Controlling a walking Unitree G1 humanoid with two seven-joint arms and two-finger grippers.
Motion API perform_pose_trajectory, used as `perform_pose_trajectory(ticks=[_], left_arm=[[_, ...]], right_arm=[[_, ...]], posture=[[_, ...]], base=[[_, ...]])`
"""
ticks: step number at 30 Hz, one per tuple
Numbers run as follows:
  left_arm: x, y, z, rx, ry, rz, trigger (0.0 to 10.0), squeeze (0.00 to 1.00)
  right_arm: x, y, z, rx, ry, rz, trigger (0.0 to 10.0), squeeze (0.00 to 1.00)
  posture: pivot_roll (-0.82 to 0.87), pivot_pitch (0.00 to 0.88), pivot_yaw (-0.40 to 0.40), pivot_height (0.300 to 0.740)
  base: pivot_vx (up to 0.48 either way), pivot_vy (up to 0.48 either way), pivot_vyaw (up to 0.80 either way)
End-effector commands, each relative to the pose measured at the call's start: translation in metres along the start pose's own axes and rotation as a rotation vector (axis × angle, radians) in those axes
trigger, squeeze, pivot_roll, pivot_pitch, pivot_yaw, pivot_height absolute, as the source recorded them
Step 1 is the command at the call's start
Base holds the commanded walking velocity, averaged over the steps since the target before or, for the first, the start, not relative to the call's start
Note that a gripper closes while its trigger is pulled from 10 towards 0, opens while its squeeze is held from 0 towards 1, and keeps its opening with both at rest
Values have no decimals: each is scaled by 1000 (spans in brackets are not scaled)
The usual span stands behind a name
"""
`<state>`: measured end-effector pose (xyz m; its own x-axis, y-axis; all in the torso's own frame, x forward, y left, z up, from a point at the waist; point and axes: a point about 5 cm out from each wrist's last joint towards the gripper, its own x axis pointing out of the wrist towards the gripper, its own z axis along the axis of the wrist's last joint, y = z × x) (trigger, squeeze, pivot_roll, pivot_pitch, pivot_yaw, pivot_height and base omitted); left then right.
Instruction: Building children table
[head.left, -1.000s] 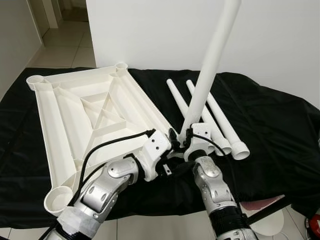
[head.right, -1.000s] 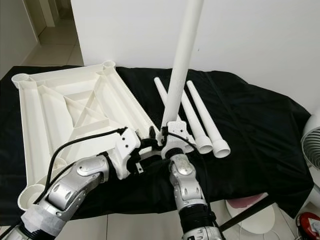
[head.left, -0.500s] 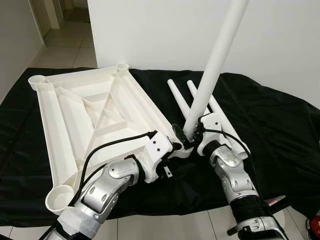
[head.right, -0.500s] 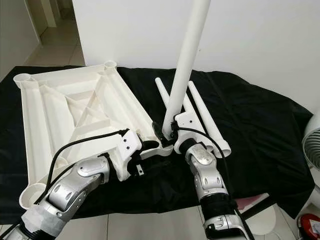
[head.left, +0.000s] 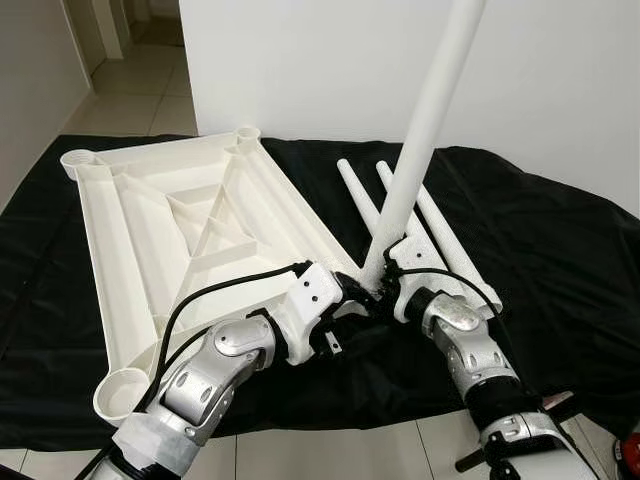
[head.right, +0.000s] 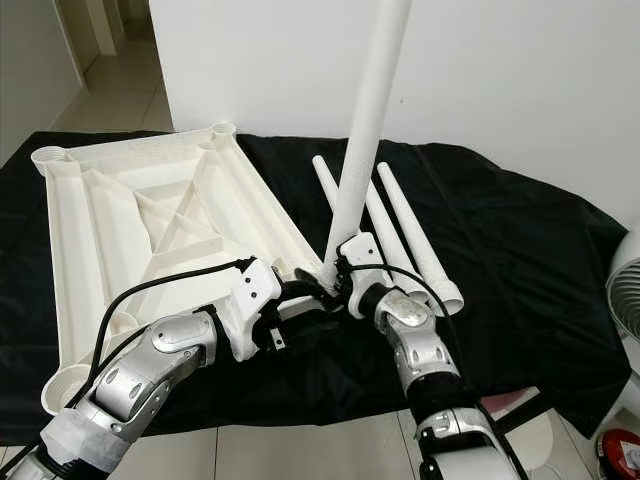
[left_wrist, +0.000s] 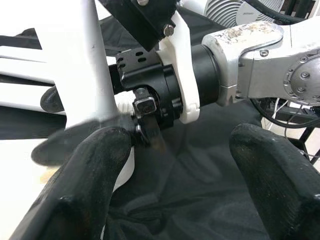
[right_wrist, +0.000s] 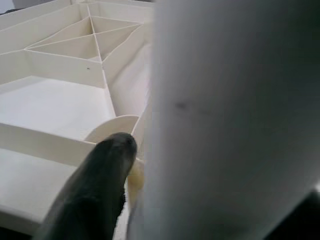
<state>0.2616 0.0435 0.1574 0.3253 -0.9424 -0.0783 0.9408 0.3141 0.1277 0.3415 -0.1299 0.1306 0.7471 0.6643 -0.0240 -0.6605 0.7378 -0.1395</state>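
Observation:
The white table top (head.left: 150, 230) lies upside down on a black cloth (head.left: 540, 250), with round leg sockets at its corners. My right gripper (head.left: 385, 285) is shut on a long white leg (head.left: 420, 130). The leg stands nearly upright, leaning right, with its lower end at the top's near right corner. In the right wrist view the leg (right_wrist: 230, 125) sits against one black finger (right_wrist: 95, 185), above the ribbed underside (right_wrist: 50, 100). My left gripper (head.left: 355, 300) is open right beside the leg's base. One of its fingertips (left_wrist: 85, 190) rests next to the leg (left_wrist: 85, 60).
Three more white legs (head.left: 440, 230) lie side by side on the cloth right of the held one. A white wall (head.left: 300, 70) stands close behind. A fan (head.right: 625, 290) and a red object (head.right: 620, 450) are on the tiled floor at the right.
My right forearm has swung out to the right while keeping hold of the leg. The leg's base has settled slightly lower at the near right corner. The left gripper stays beside it.

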Motion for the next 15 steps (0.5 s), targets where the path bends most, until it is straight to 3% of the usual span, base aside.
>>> perform_pose_trajectory(ticks=[1, 10, 11, 15], left_arm=[[0, 0, -3, -5, 21, -9, 10000, 0], [-1, -1, -3, -8, 22, -12, 10000, 0], [-1, -1, -3, -8, 22, -13, 10000, 0], [0, -1, -3, -9, 23, -15, 10000, 0]], right_arm=[[0, 5, -8, 17, 27, 42, 0, 0], [-6, 3, -17, 42, 38, 20, 0, 0], [-6, 2, -17, 44, 37, 6, 10000, 0], [-6, 2, -18, 62, 38, -43, 10000, 0]], posture=[[65, 0, -66, 740], [60, 0, -63, 740], [60, 0, -63, 740], [56, 0, -62, 740]], base=[[0, 0, 0], [0, 0, 0], [0, 0, 0], [0, 0, 0]])
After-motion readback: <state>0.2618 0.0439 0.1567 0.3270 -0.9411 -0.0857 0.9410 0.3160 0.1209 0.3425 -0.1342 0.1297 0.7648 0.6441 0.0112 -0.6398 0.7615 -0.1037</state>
